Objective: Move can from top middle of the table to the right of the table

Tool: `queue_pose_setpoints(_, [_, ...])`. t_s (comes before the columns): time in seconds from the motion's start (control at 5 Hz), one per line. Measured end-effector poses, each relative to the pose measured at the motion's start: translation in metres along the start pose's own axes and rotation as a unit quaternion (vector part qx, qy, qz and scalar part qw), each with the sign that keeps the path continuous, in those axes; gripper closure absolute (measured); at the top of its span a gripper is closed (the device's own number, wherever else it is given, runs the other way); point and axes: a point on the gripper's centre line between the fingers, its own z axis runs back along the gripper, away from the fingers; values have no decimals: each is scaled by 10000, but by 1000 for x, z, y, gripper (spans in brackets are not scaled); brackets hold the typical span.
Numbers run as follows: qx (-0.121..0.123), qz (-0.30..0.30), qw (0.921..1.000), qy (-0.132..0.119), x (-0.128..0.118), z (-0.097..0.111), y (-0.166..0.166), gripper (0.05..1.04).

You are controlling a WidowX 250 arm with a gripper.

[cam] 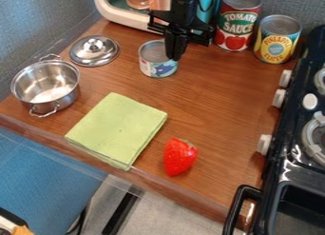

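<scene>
Along the left of the worktop (222,98) I have the steel pot (49,106), upright, a loop handle on each side, with the lid (94,51) just beside it, knob up. Nearer the camera lies the folded green cloth (119,127), and to its right the strawberry (179,157), close to the front edge. The stove (287,146) bounds the right side, its pale knobs (279,98) facing the wood, and a black handle (234,205) sticks out at the lower right. Up at the back, the red can (237,27) and the yellow can (277,39) stand upright side by side; they take up the far right corner, so they are what I'd have to mind on that side. A white-rimmed box (120,16) sits behind the lid and the small can (156,68).

My gripper (175,53) hangs down at the top middle, in front of part of the small can's right side. It is nearly closed, but I can't tell whether it touches or pinches the rim.

The small can stands upright on the wood at the top middle, mostly to the left of the gripper in my view, with its top and much of its label showing.
</scene>
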Motion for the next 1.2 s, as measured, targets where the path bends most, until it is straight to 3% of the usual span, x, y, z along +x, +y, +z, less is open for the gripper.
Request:
queue_pose_setpoints(0.2, [52, -6, 10000, 30, -1, 1, 0, 1026])
queue_pose_setpoints(0.6, [-394, 54, 9980, -493, 2, 61, 0, 1030])
queue_pose_setpoints(0.8, [-522, -20, 9965, -658, -2, 79, -4, 1030])
queue_pose_setpoints(1.0, [-578, -177, 9970, -489, -13, 73, -18, 1008])
queue_pose_setpoints(1.2, [-571, -42, 9977, -352, -15, 68, -20, 860])
